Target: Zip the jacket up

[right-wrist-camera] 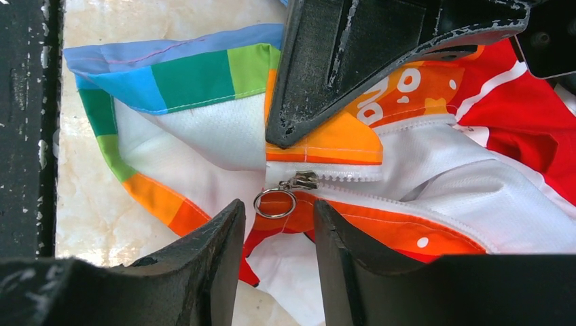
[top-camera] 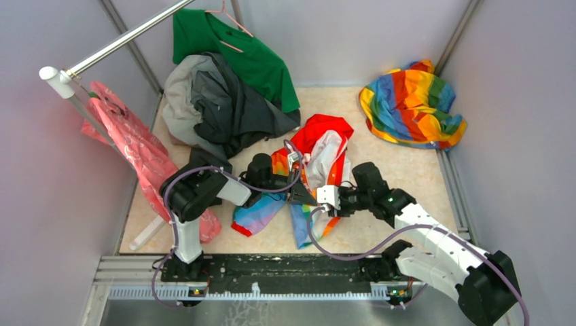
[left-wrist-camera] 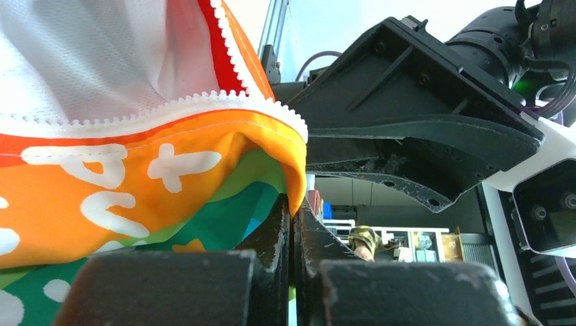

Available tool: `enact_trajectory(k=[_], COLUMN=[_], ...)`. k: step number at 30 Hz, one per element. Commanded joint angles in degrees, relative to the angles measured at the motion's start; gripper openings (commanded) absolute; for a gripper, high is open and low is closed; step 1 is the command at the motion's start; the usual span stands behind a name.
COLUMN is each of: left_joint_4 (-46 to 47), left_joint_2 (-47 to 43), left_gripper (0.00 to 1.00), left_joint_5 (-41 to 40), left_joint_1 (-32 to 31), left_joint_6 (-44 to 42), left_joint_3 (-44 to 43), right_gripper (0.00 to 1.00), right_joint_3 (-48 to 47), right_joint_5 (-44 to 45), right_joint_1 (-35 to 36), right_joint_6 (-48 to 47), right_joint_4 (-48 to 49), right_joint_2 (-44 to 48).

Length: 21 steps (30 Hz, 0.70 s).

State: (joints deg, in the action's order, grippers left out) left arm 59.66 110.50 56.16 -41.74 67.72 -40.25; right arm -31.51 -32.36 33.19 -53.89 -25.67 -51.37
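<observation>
- Mid-table, between the two arms: the jacket (top-camera: 326, 159) lies front up and spread open on the pale stone-patterned table (top-camera: 407, 176). Its long axis runs from far to near, with the red hood (top-camera: 325, 129) pointing away from the arm bases and the hem end toward them.
- The left pincer (left-wrist-camera: 293, 216) is clamped tight on the jacket. Its fingers are pressed together over a fold of orange fabric at the front edge, just under a row of white zipper teeth.
- The right pincer (right-wrist-camera: 277, 221) stands about half open and holds nothing. Its two dark fingertips flank the pull ring (right-wrist-camera: 275, 202), which lies on the cloth in the mouth of the gap; whether either tip touches the ring cannot be told.
- The zipper slider (right-wrist-camera: 299, 181) sits near the hem end, just beside the left pincer's fingers. Beyond it the two rows of teeth spread apart, so the front is unzipped.
- The jacket shows white mesh lining, rainbow-striped panels in blue, green, yellow and orange, and white lettering on orange, bunched and creased where the pincers meet.
- Well apart, a rainbow cloth (top-camera: 411, 105) lies at the far right, and a dark grey garment (top-camera: 231, 112) is heaped at the far left under a green shirt (top-camera: 244, 54).
</observation>
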Motion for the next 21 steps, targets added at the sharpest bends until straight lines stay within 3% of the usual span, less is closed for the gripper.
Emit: enact_trajectory(k=[1,10,21], left_joint_4=[4.8,11.4,5.9], left_joint_2=[-0.8,0.8,0.6], left_gripper=[0.0,0.0,0.0], left_joint_5=[2.4,2.8,3.1], left_joint_1=[0.0,0.0,0.1], left_joint_6=[1.8,6.4,1.8], left_joint_3=[-0.1,0.2,0.2], right_gripper=[0.42,0.36,0.29], right_joint_3=[-0.1,0.4,-0.5], right_joint_5=[0.2,0.5,0.1], right_joint_1=[-0.1,1.0,0.9], right_joint_6=[-0.8,-0.3,1.0], right_joint_4=[3.2,4.4,3.5], right_joint_2=[-0.5,-1.0,0.3])
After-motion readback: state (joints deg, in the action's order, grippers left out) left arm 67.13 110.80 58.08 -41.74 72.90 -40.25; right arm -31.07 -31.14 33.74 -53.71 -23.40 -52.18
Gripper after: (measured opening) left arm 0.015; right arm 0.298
